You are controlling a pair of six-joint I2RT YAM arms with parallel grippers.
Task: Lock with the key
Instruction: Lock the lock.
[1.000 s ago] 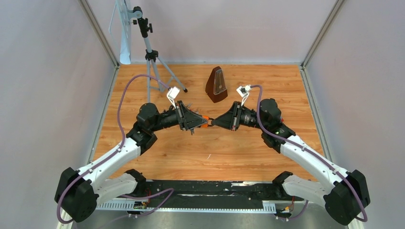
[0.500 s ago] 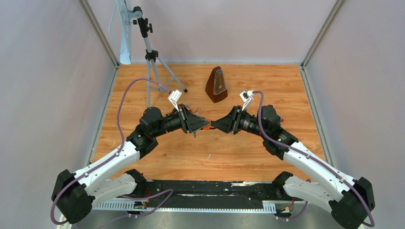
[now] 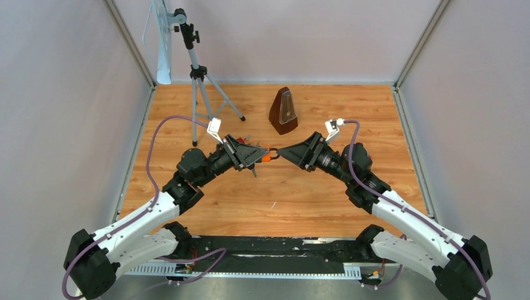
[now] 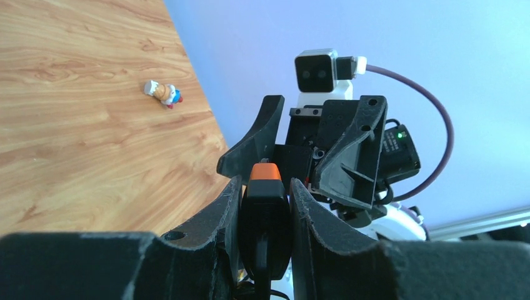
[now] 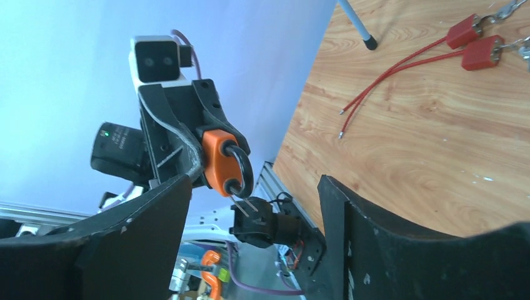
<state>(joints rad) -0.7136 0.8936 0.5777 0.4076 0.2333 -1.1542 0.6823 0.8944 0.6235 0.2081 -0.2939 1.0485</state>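
R gripper (image 3: 282, 152) has opened wide since a sec ago, both arms shifted toward far side; its fingertips sit just beside the orange padlock (image 5: 219, 161); L gripper (image 4: 262, 187) stays clamped on padlock body, mid-air above table (image 3: 300, 200), shackle facing R arm.

Wood-grain tabletop (image 3: 281, 203) is sitting boxed in by pale grey-lilac walls (image 3: 294, 37) on three sides, metal posts (image 3: 129, 44) running up the back corners. Tripod (image 3: 199, 75) is standing back-left, carrying a white panel (image 3: 162, 47). Brown metronome (image 3: 284, 112) is standing upright back-centre. Soft, even light is falling.
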